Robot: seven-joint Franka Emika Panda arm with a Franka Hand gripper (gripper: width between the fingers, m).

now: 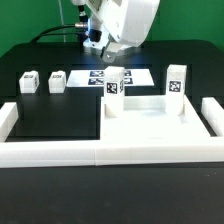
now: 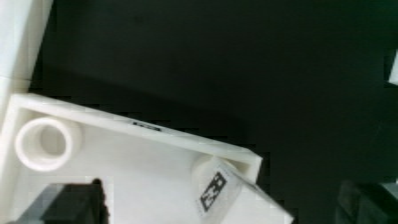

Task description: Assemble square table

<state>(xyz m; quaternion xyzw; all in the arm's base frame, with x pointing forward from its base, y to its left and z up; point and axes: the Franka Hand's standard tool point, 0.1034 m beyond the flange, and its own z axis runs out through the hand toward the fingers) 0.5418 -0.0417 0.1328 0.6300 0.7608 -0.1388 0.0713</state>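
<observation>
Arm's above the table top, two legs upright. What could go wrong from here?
1. One upright leg stands close below the arm; a descent might tip it.
2. The pincer is open over the top, at a corner by a socket; an off-centre close could shove the top instead of gripping it.

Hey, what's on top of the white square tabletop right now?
Two tagged legs stand upright near the tabletop's far corners. One round socket shows empty in the wrist view. Whatever lies beneath the legs is covered.
</observation>
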